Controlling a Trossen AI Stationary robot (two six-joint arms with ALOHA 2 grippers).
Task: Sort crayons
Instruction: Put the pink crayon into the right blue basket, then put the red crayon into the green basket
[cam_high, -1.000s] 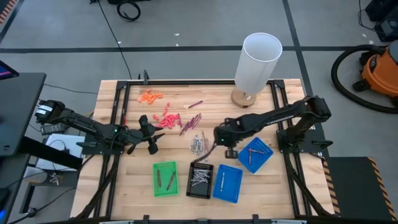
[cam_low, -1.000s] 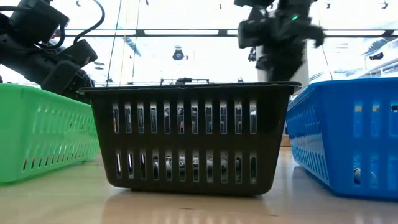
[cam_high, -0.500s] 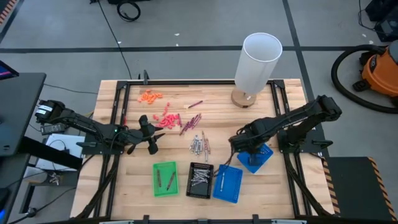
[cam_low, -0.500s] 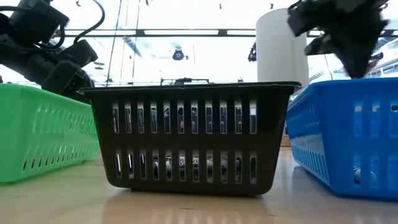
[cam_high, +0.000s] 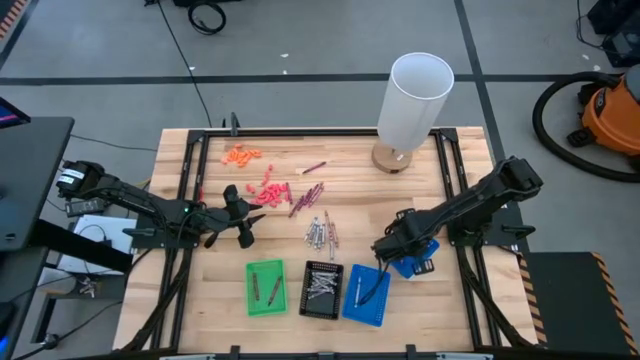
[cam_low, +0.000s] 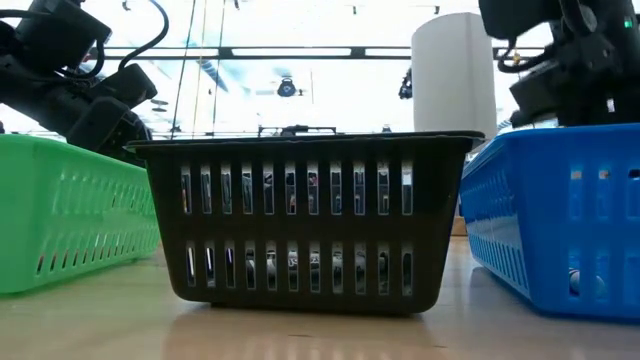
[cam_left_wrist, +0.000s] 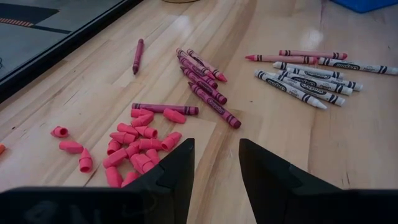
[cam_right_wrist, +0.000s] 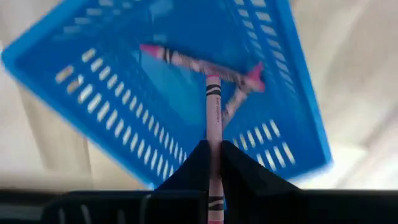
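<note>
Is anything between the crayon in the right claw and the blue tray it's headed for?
Nothing visible. The right claw grips a pink crayon directly over the open blue tray, which holds only two crayons.

This looks like a robotics lab or workshop. A wooden surface (cam_high: 330, 165) stands on a bare grey concrete floor (cam_high: 300, 40) marked with dark lines, and black metal frames (cam_high: 190, 190) bolted along its sides carry two dark robot arms. An orange shop vacuum (cam_high: 610, 115) with a thick black hose sits off to one side, and a black cable (cam_high: 185, 55) trails across the floor. Seen level across the surface, long rows of ceiling lights (cam_low: 300, 52) stretch over a big open hall.
</note>
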